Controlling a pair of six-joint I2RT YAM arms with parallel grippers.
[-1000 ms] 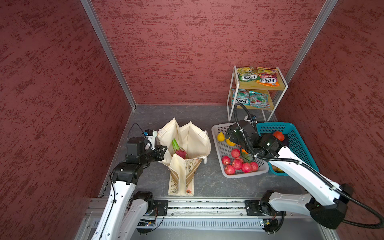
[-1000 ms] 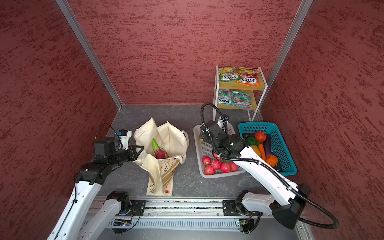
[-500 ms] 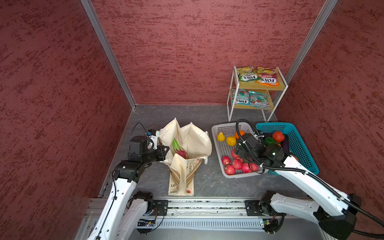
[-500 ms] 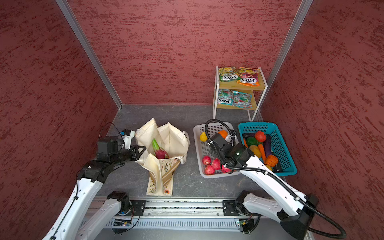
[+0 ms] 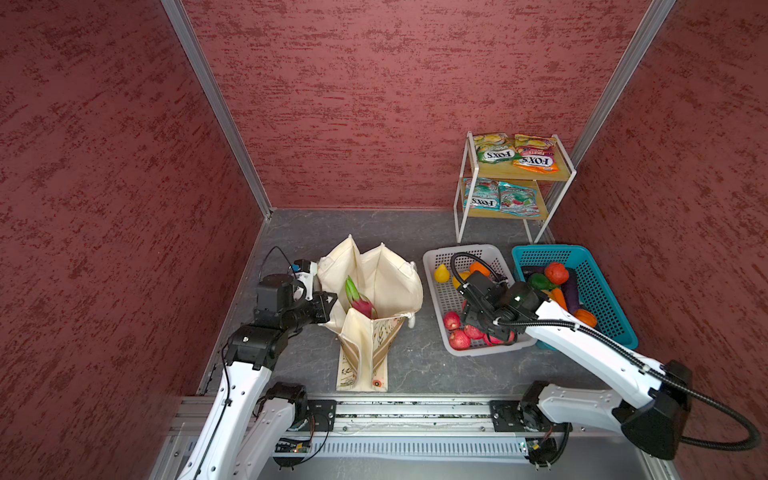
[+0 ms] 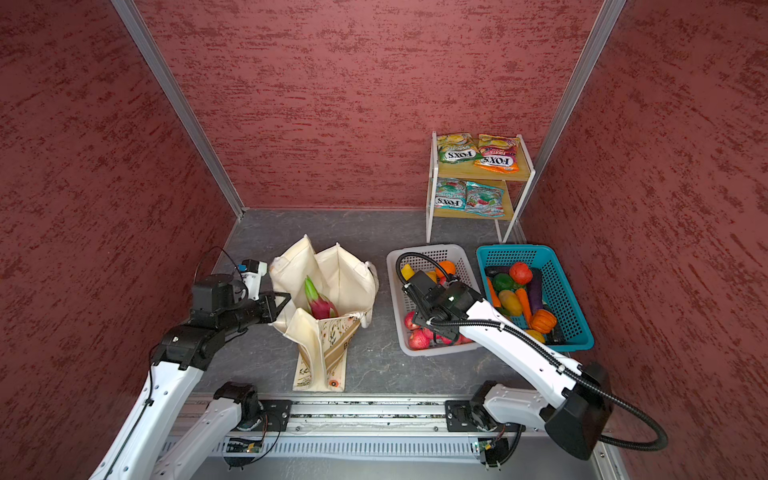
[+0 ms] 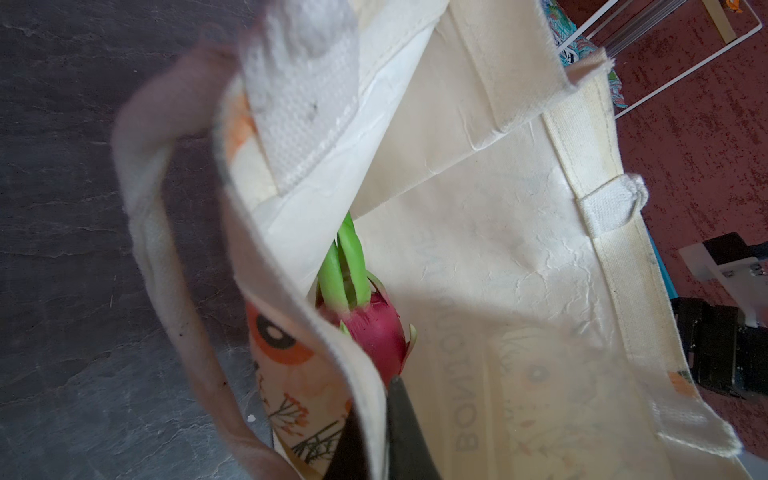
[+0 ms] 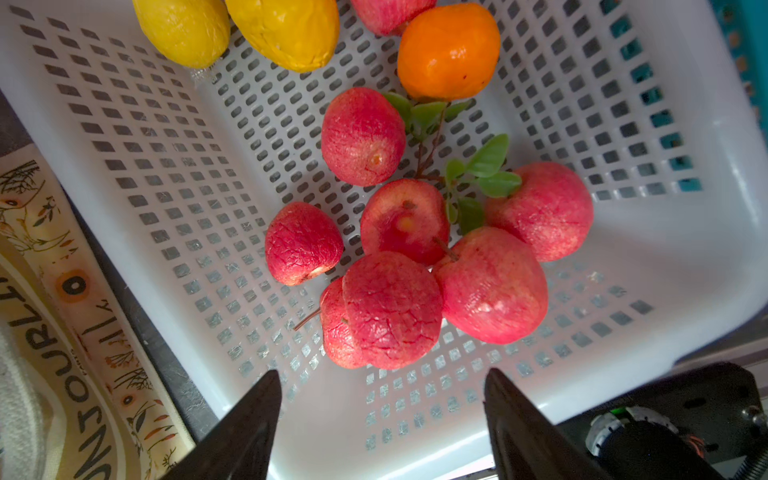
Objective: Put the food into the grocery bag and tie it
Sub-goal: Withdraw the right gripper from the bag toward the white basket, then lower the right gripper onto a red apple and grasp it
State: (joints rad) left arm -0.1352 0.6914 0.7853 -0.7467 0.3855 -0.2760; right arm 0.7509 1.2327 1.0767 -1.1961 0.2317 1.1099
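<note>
The grocery bag (image 5: 376,286) stands slumped on the dark table, left of centre in both top views, with its mouth gaping and its printed front folded down towards the rail. A pink dragon fruit (image 5: 362,306) with green leaves sits inside it. The left gripper (image 7: 380,432) is pinched tight on the bag's rim on the side nearest its arm, with the cloth edge caught between both fingers. A white loop handle (image 7: 143,216) curls out beside it.

Near the bag, to its right, the grey basket (image 5: 465,250) holds a cluster of red apples (image 8: 392,309) at its near end. Two yellow fruits (image 8: 286,29) and an orange fruit (image 8: 449,50) lie at the far end. The right gripper (image 8: 380,374) hangs low over the apples, its jaws spread wide with nothing between them and its tips just short of the nearest apple.

The teal basket (image 5: 604,299) sits just beside the grey one. It holds a red tomato (image 5: 557,273) and a purple eggplant (image 5: 572,291) among other vegetables. Four FOX'S packets (image 5: 534,156) lie on the two-tier shelf (image 5: 494,171) in the far right corner
</note>
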